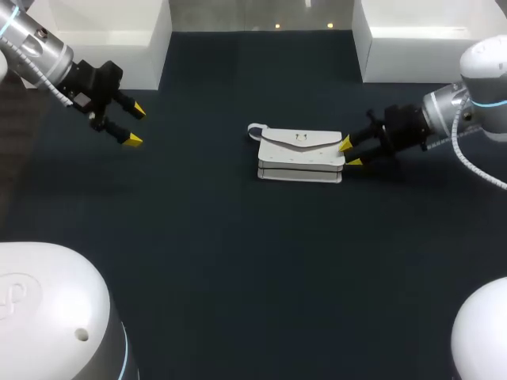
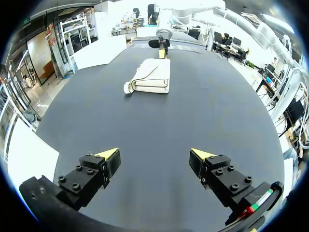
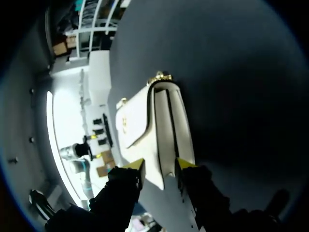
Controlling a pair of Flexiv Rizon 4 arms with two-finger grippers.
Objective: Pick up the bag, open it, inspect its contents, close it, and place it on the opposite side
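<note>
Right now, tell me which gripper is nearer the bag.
Right. The right gripper is right at one end of the bag; the left gripper hangs open far off on the bag's other side.

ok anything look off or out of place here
Nothing stands out. The white bag lies flat and closed on the table, right claw at its end, left claw open and well clear.

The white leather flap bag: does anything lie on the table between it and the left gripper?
Nothing visible does: only bare dark tabletop lies between the open left gripper and the white leather flap bag.
</note>
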